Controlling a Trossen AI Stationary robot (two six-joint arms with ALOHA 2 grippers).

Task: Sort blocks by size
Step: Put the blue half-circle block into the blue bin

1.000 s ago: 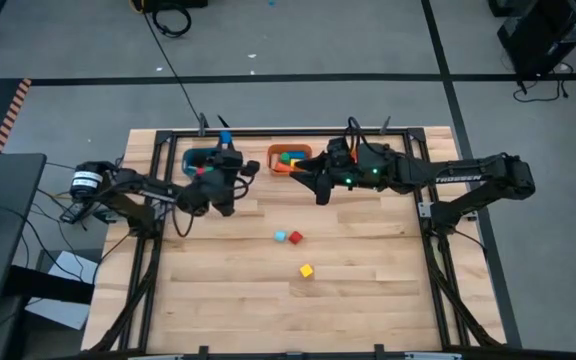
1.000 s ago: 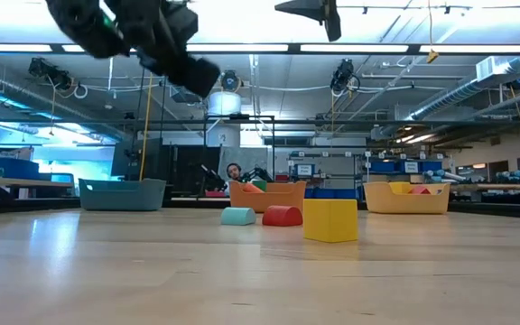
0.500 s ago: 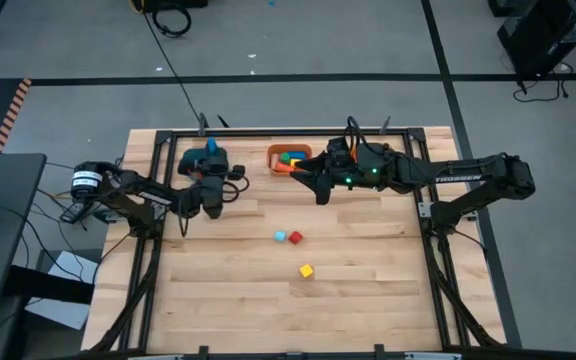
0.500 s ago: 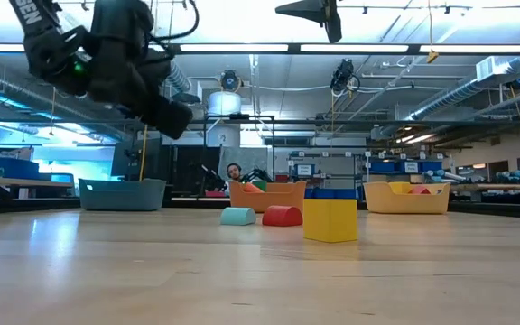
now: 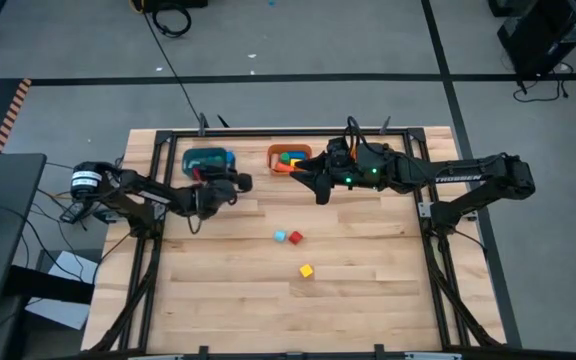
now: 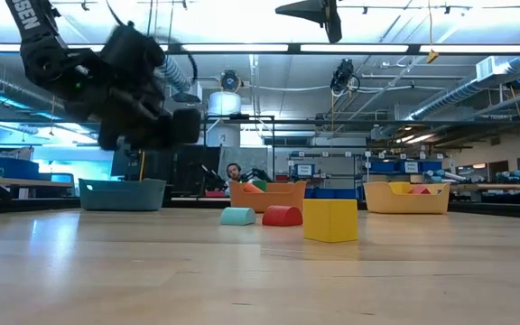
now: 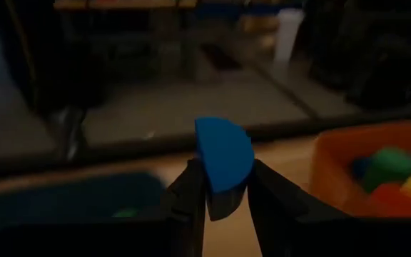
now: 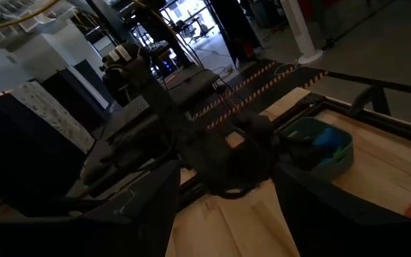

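The left gripper (image 7: 223, 196) is clenched on one dark blue half-round wooden block (image 7: 223, 153), held above the table's far edge between the teal plastic bin (image 5: 206, 160) and the orange plastic bin (image 5: 288, 158). The right gripper (image 5: 300, 174) hangs beside the orange bin with its fingers parted and nothing between them. Three small blocks lie on the bare wooden table (image 5: 368, 290): one light blue (image 5: 281, 236), one red (image 5: 295, 237) just beside it, and one yellow cube (image 5: 307, 270) nearer the front; the low view also shows a third, yellow bin (image 6: 404, 198).
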